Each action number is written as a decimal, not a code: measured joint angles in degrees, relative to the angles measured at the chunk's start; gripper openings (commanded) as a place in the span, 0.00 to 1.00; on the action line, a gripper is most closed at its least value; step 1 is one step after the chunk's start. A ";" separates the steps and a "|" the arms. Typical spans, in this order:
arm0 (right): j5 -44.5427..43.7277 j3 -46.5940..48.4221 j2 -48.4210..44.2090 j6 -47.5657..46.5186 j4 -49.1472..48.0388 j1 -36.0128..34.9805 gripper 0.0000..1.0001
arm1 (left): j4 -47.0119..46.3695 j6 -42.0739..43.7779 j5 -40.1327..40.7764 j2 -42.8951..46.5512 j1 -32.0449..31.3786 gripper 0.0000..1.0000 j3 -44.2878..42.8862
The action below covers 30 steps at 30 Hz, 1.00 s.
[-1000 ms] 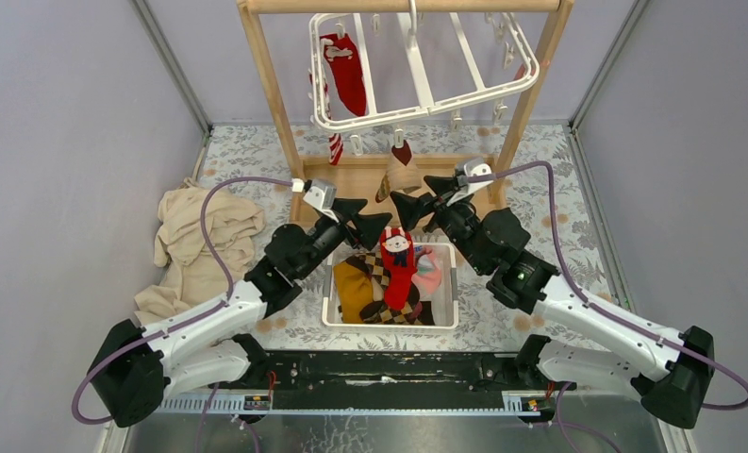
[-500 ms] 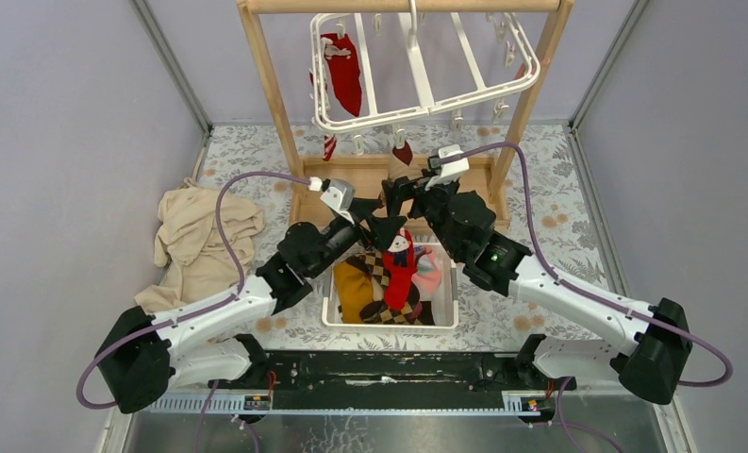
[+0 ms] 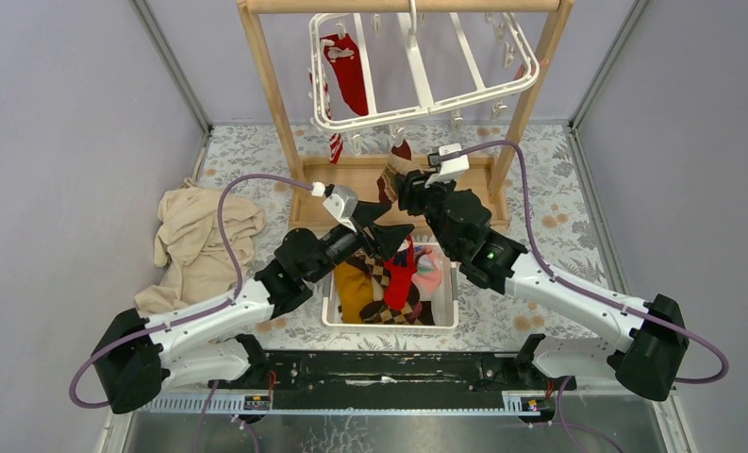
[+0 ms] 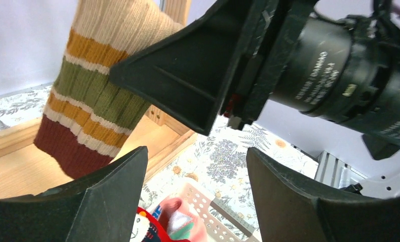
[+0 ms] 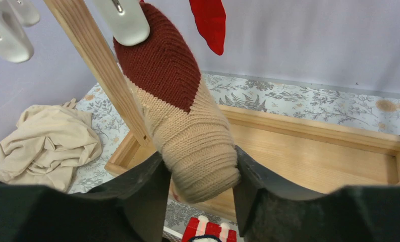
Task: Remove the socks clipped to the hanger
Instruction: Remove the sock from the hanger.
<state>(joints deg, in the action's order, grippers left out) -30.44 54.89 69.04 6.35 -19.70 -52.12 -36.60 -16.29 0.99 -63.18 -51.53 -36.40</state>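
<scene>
The white grid hanger (image 3: 424, 85) hangs from the wooden rack (image 3: 271, 94). A plain red sock (image 3: 346, 71) and a red-white striped sock (image 3: 335, 146) hang at its left. A tan sock with a brown-red toe (image 5: 197, 131) hangs from a white clip (image 5: 124, 20) at the front. My right gripper (image 5: 198, 166) is closing on this tan sock (image 3: 398, 170), one finger on each side. My left gripper (image 4: 196, 156) is open and empty, just below the sock's striped cuff (image 4: 92, 101) and next to the right gripper (image 3: 406, 189). The left gripper (image 3: 390, 222) hovers over the basket.
A white perforated basket (image 3: 450, 283) under both grippers holds several loose socks (image 3: 398, 274). The rack's wooden base tray (image 3: 351, 179) lies behind it. A crumpled beige cloth (image 3: 200, 241) lies at the left. A rack post (image 5: 99, 70) stands on each side of the tan sock.
My right gripper moved forward to the tan sock and began closing round it. My left gripper moved right, over the basket, close to the right gripper.
</scene>
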 measured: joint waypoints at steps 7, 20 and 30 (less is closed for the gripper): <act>3.06 0.00 -1.20 -0.13 1.18 2.47 0.18 | 4.48 0.20 -0.31 5.75 -1.01 0.79 -1.03; 15.19 1.55 -8.39 0.00 10.43 6.05 0.13 | 13.62 -0.81 1.03 10.84 -1.55 0.79 -13.33; 21.14 6.38 -9.16 1.55 18.49 6.12 0.11 | 16.50 -5.03 2.67 7.34 -2.75 0.79 -15.56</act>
<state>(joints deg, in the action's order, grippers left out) -9.30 61.28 59.88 7.90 -1.21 -46.00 -20.10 -21.32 3.66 -55.83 -54.28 -51.96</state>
